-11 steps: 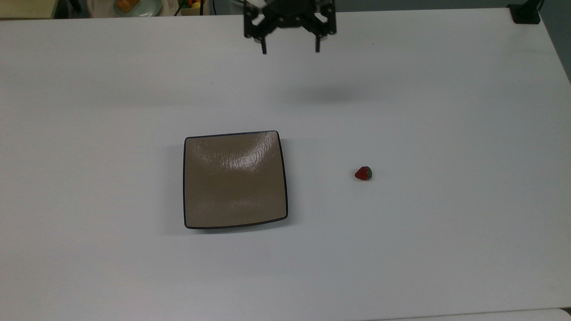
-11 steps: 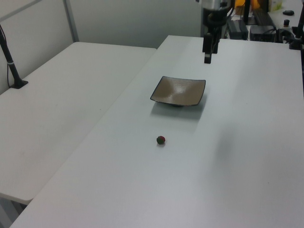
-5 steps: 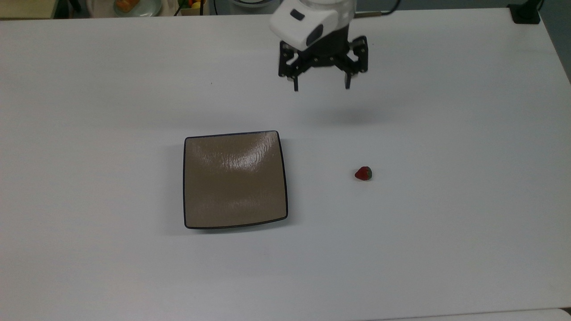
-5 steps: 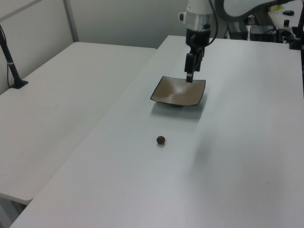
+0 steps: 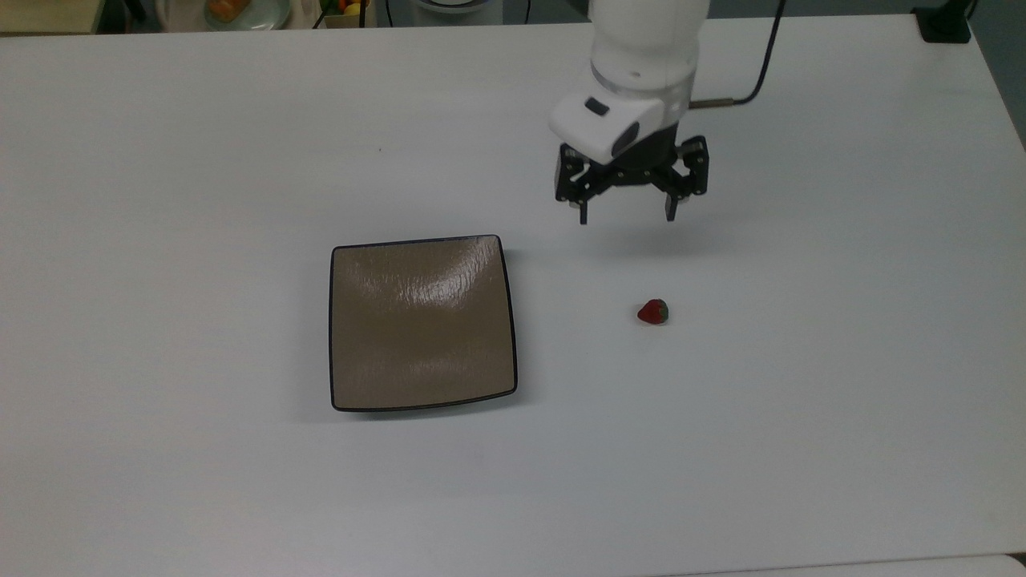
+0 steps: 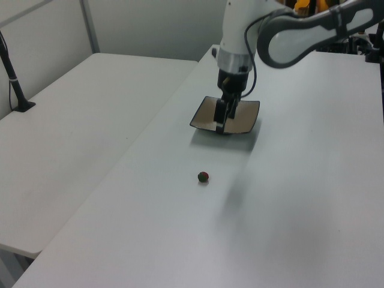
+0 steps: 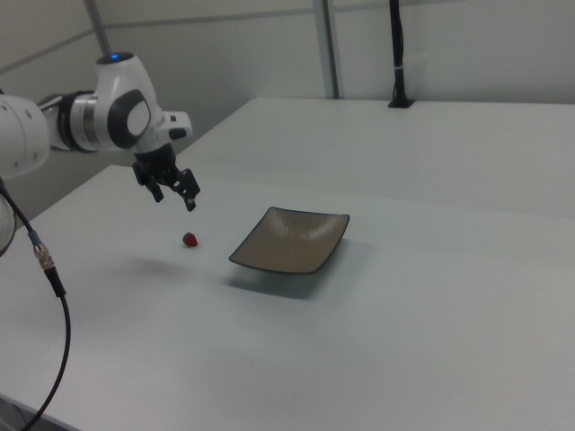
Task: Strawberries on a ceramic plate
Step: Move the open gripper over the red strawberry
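Note:
A small red strawberry (image 5: pixel 653 312) with a green cap lies on the white table, to the right of the plate in the top view; it also appears in the left view (image 6: pixel 204 176) and the right view (image 7: pixel 190 239). The square glossy tan ceramic plate (image 5: pixel 422 322) with a dark rim sits empty (image 6: pixel 242 119) (image 7: pixel 292 240). My gripper (image 5: pixel 627 214) hangs open above the table, between plate and strawberry and farther back in the top view, holding nothing. In the right view my gripper (image 7: pixel 173 199) is up and left of the strawberry.
The white table (image 5: pixel 801 417) extends widely on all sides. A black post base (image 5: pixel 944 24) stands at the top view's far right corner. A pale dish with orange food (image 5: pixel 240 11) sits beyond the far edge. A cable (image 7: pixel 36 251) hangs from the arm.
The arm has come forward from the far edge and moved toward the top view's right, lowering toward the strawberry. Its fingers stayed open. Plate and strawberry have not moved.

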